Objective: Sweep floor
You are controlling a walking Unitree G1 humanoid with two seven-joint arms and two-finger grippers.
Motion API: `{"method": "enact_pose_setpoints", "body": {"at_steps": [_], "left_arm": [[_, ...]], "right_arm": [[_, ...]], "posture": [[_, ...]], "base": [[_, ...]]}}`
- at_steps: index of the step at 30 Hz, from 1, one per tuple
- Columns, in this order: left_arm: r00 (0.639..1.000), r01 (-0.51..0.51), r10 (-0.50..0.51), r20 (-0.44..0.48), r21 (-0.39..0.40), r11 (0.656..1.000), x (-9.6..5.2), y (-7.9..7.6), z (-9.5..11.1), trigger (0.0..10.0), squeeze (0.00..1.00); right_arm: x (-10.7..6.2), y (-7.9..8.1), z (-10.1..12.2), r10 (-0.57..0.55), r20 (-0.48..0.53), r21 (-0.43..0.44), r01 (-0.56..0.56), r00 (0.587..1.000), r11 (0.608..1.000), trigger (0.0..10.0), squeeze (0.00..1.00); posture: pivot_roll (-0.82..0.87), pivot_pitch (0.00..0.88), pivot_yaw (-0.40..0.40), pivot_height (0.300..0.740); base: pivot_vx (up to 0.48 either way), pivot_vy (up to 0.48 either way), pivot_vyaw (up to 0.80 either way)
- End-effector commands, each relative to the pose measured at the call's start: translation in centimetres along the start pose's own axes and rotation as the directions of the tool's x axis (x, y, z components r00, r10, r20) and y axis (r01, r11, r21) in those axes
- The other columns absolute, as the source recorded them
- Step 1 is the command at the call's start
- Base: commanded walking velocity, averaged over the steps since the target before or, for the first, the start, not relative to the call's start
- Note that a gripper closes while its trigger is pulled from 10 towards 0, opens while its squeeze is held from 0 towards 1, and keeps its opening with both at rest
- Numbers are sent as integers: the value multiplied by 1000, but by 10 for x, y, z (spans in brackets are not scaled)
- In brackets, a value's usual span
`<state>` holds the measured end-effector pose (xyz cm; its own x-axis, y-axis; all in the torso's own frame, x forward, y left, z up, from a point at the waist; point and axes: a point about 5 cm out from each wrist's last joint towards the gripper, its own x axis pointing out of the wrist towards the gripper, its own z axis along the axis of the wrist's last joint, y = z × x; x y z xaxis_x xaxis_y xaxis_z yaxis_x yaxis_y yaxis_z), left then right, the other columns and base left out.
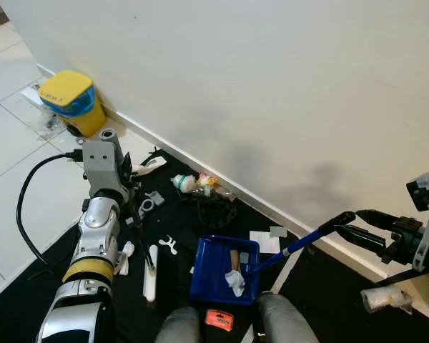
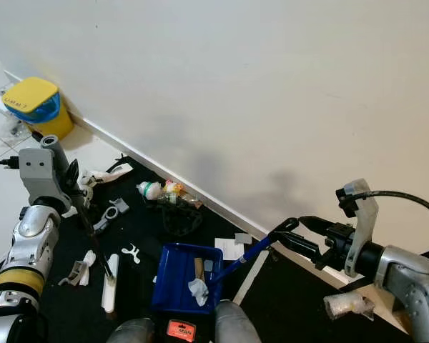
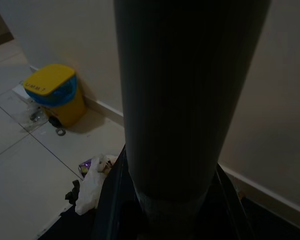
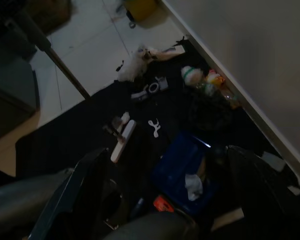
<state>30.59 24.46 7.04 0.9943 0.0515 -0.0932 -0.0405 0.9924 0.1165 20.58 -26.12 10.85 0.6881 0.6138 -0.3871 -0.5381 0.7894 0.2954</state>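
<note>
Right gripper (image 2: 292, 231) open at end of dustpan handle (image 2: 254, 250) (blue)

A blue dustpan (image 1: 216, 275) holding crumpled paper is set on the black mat, its handle angled toward two o'clock.

We stand over a floor (image 1: 14, 179) of pale tiles that meets a white wall, with a black mat (image 1: 179, 214) spread along the skirting. At the far left a yellow bin (image 1: 75, 101) with a blue band sits on the tiles against the wall. On the mat, near us, lies a blue dustpan (image 1: 222, 275) holding a crumpled white scrap (image 1: 234, 284). Left of it lie a long white bar (image 1: 151, 271) and a small white curved piece (image 1: 168, 245). Farther off, by the wall, we see a white-and-green bottle (image 1: 184, 183) beside a dark round object (image 1: 216, 211). A grey fitting (image 1: 149, 204) lies left of those. At the near right, a clear crumpled wrapper (image 1: 386, 299) rests on the floor.
</note>
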Motion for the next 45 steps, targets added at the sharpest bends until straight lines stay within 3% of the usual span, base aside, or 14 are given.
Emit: {"method": "enact_pose_setpoints", "body": {"at_steps": [1, 6, 23, 32, 37, 39, 42, 45], "left_arm": [[1000, 12, -12, 17, 8, 1000, -1, -5, 1, 10000, 0], [999, 14, -15, 28, 15, 1000, 0, -6, 3, 10000, 0], [999, 17, -17, 29, 25, 1000, 0, -4, 4, 10000, 0], [999, 18, -19, 34, 28, 999, 1, -6, 6, 10000, 0], [999, 10, -11, 37, 26, 1000, 0, -7, 5, 10000, 0], [999, 10, -11, 37, 26, 1000, 0, -7, 5, 10000, 0], [999, 12, -14, 42, 34, 999, 0, -8, 6, 10000, 0], [999, 9, -11, 46, 36, 999, 0, -6, 7, 10000, 0]], "right_arm": [[1, 2, -7, -19, -19, -8, 19, 1000, 1000, 10000, 0], [8, 11, -10, -25, 35, 5, 24, 999, 1000, 10000, 0], [10, 15, -13, -94, 60, -43, 96, 994, 994, 10000, 0], [19, 17, -32, -144, -8, -87, 143, 990, 986, 10000, 0], [38, 8, -65, -374, 32, -74, 375, 927, 924, 10000, 0], [38, 8, -65, -374, 32, -74, 375, 927, 924, 10000, 0], [47, 3, -77, -494, 74, -51, 498, 867, 866, 10000, 0], [48, 5, -79, -509, 84, -49, 514, 857, 856, 10000, 0]], "posture": [[-18, 72, -3, 740], [-18, 60, -2, 740], [-20, 64, 12, 740], [-19, 69, 5, 740], [-16, 78, 13, 740], [-16, 78, 13, 740], [-1, 81, 11, 740], [0, 83, 12, 740]], "base": [[0, 0, 0], [0, 0, 0], [0, 0, 0], [0, 0, 0], [0, 0, 0], [0, 0, 0], [0, 0, 0], [0, 0, 0]]}}
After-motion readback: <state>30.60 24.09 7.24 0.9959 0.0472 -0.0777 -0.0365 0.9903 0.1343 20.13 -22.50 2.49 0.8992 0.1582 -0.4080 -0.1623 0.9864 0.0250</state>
